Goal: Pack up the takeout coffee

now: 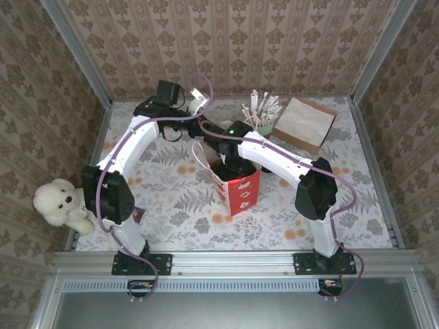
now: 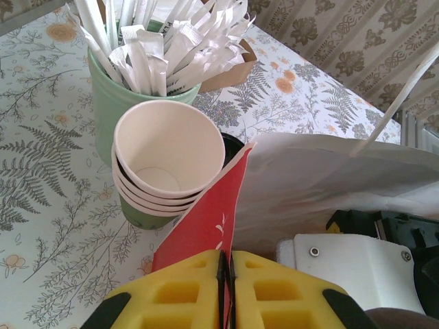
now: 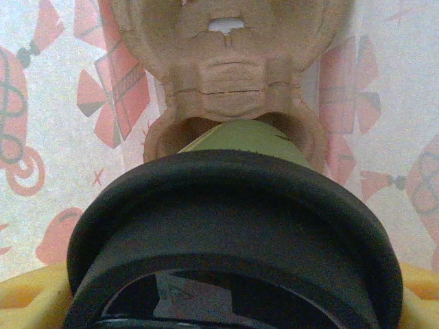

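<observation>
Inside the red-and-white paper gift bag [image 1: 240, 192] at the centre of the overhead frame, the right hand [image 3: 233, 301], fingers spread wide, appears to clasp the green paper cup with a black lid [image 3: 240, 137] just above a brown moulded-pulp carrier [image 3: 226, 75]. The left hand [image 2: 226, 288], pressed together, pinches the bag's red rim. If the cup meets the carrier's socket off-centre, it could tip and spill. A slipped pinch would let the bag's mouth sag.
</observation>
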{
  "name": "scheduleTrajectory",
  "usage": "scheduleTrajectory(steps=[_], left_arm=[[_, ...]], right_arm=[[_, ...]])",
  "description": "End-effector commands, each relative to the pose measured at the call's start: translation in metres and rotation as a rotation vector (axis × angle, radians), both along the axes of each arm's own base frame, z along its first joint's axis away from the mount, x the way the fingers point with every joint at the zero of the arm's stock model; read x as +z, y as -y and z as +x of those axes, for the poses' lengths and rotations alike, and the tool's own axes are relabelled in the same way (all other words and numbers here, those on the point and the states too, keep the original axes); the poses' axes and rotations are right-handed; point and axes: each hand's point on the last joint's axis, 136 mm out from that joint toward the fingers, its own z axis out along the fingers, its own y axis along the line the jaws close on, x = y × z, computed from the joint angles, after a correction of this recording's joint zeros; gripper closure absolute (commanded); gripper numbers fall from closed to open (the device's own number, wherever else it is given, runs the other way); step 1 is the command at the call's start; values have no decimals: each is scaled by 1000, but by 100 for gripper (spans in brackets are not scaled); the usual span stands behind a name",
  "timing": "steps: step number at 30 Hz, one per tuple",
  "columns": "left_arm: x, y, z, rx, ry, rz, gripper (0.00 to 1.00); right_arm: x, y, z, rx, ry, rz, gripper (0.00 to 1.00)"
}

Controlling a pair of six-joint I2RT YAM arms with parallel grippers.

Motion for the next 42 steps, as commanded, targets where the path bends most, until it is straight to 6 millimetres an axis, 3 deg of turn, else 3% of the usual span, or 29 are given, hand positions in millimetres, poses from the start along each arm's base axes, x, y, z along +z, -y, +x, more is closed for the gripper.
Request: scheduleTrajectory(steps=[1, 42], left_arm=[[18, 1, -12, -21, 28, -38, 88], [21, 3, -15, -30, 22, -55, 87]], right_arm=[[3, -1, -1, 2, -4, 24, 45], [-23, 1, 2, 12, -58, 38, 46]])
